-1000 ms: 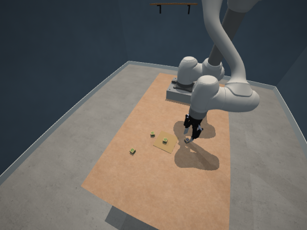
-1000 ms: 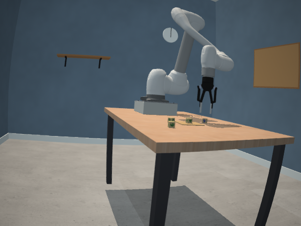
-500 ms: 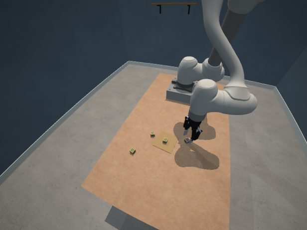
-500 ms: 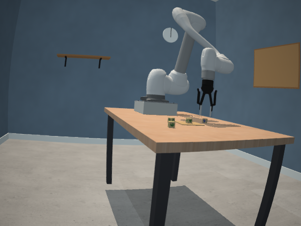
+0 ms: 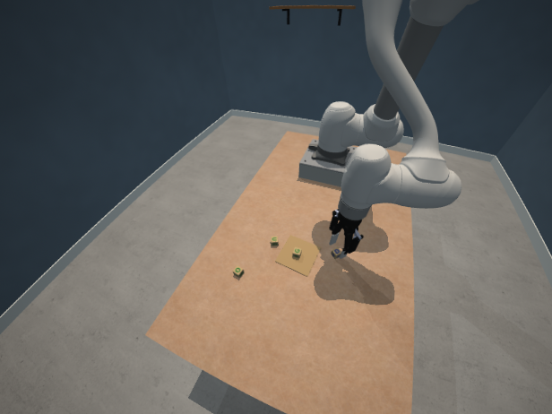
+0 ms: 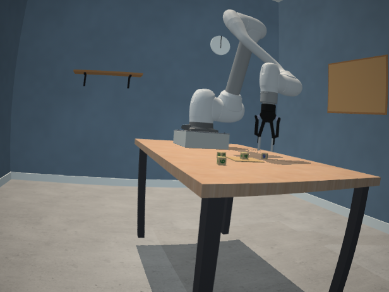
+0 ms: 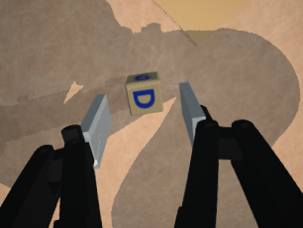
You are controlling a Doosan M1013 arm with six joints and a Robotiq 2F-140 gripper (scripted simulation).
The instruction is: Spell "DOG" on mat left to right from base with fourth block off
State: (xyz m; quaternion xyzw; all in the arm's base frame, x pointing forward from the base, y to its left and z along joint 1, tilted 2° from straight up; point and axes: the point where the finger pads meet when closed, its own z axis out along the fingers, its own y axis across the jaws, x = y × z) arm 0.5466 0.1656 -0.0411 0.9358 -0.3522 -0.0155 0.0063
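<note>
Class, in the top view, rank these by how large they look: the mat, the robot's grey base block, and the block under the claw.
Largest to smallest:
1. Grey base block, though the arm hides part.
2. Mat, looking only slightly smaller.
3. Block under the claw.

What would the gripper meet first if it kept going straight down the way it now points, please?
Most likely the D block on the table: the open gripper hangs above it, fingers either side. Depth is unclear, so the fingertips might reach the table first.
</note>
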